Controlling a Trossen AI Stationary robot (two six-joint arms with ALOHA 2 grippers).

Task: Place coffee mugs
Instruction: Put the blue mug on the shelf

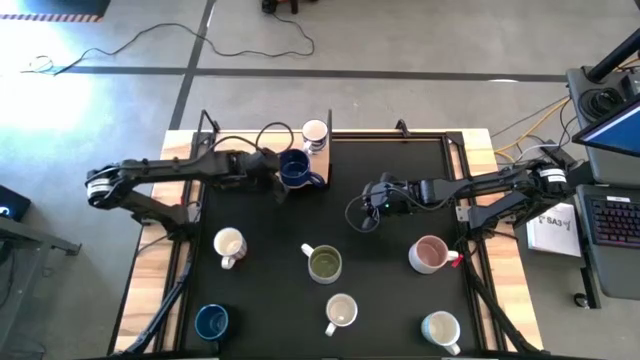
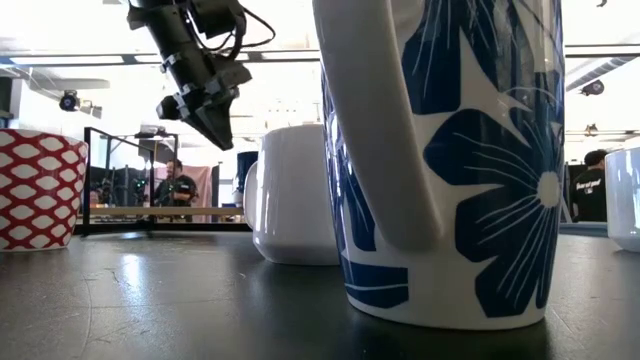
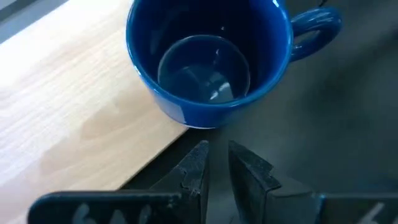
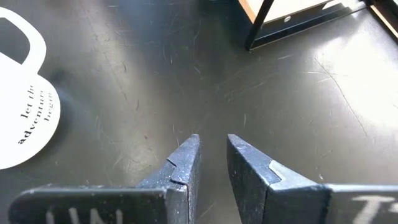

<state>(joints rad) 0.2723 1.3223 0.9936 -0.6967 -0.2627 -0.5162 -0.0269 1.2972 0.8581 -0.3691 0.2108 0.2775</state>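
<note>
A dark blue mug (image 3: 208, 62) stands upright on the wooden shelf (image 3: 62, 112) near its edge, handle toward the mat; in the high view the blue mug (image 1: 295, 170) is at the far side, just left of centre. A white printed mug (image 1: 315, 133) stands behind it. My left gripper (image 3: 217, 155) hovers just short of the blue mug, fingers a narrow gap apart, nothing between them. My right gripper (image 4: 211, 149) hangs over bare mat at mid-table (image 1: 368, 195), fingers slightly apart and holding nothing. On the mat stand cream (image 1: 229, 243), olive-inside (image 1: 324, 263) and pink (image 1: 429, 253) mugs.
Near the front edge stand a dark blue mug (image 1: 211, 321), a white mug (image 1: 341, 311) and another white mug (image 1: 441, 327). A white mug with lettering (image 4: 25, 106) lies close to my right gripper. The shelf's black frame (image 4: 261, 25) rises at the far side.
</note>
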